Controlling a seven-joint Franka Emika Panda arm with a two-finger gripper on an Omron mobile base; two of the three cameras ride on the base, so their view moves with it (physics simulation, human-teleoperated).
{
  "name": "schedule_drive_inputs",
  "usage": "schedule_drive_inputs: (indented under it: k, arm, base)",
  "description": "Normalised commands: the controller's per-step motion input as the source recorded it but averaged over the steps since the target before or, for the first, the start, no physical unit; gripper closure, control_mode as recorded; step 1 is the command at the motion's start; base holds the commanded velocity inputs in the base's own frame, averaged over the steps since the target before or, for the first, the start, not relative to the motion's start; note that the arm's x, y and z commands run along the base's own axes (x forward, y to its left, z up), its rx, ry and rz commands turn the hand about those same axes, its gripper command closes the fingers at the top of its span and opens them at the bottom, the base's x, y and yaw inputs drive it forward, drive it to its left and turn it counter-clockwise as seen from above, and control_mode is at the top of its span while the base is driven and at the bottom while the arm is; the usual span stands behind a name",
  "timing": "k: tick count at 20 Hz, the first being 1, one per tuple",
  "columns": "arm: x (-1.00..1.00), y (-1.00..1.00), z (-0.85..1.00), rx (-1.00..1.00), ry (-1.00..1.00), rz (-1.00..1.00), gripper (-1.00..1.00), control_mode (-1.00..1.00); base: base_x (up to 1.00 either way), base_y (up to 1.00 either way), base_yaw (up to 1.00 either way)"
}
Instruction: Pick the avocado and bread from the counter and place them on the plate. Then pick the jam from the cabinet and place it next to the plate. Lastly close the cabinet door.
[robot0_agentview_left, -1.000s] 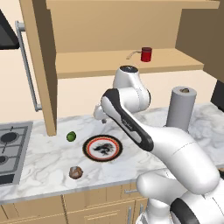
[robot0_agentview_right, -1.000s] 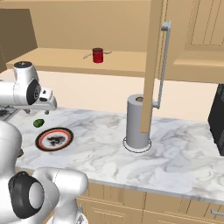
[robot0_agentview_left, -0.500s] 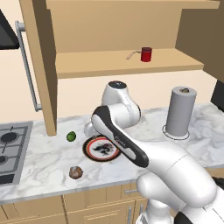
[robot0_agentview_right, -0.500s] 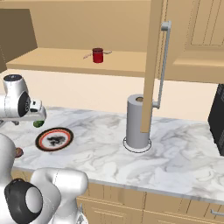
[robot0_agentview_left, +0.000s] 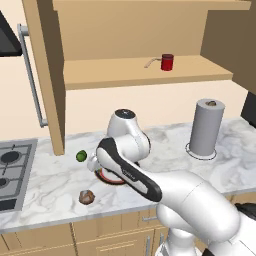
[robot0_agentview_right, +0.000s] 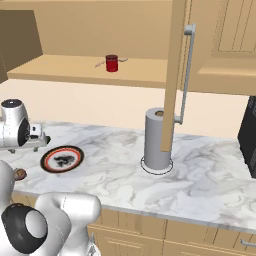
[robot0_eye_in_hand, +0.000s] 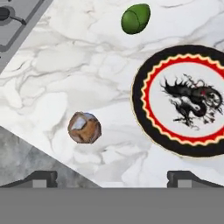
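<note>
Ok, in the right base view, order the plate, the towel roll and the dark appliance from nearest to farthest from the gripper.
1. Plate: at the left, just below and beside the open gripper.
2. Towel roll: standing in the middle, well off to the right.
3. Dark appliance: at the far right edge.

From the left base view my own arm covers most of the plate (robot0_agentview_left: 106, 176), leaving just a sliver of its rim. In the hand view the plate's right side runs off the picture edge, and the stove (robot0_eye_in_hand: 17, 17) is cut at the corner. The jam (robot0_agentview_right: 111, 63) is too small to read any label.
</note>
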Motion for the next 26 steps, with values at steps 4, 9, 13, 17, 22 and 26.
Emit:
schedule_drive_inputs:
  k: [4,9,13,17,22,26]
  arm:
    - [0.0,0.39,-0.3,0.04,0.12,0.01,-1.0,-1.0]
    - [0.0,0.37,-0.27,0.01,0.17,0.0,-1.0,-1.0]
    - [0.0,0.32,-0.26,0.0,0.16,0.0,-1.0,-1.0]
    - [0.0,0.21,-0.28,0.0,0.03,0.0,-1.0,-1.0]
    - [-0.06,0.08,-0.37,0.0,-0.02,0.0,-1.0,-1.0]
    - [-0.13,0.04,-0.34,0.0,-0.05,0.0,-1.0,-1.0]
  base:
    - [0.0,0.0,0.0]
    - [0.0,0.0,0.0]
    - [0.0,0.0,0.0]
    - [0.0,0.0,0.0]
    - [0.0,0.0,0.0]
    - [0.0,0.0,0.0]
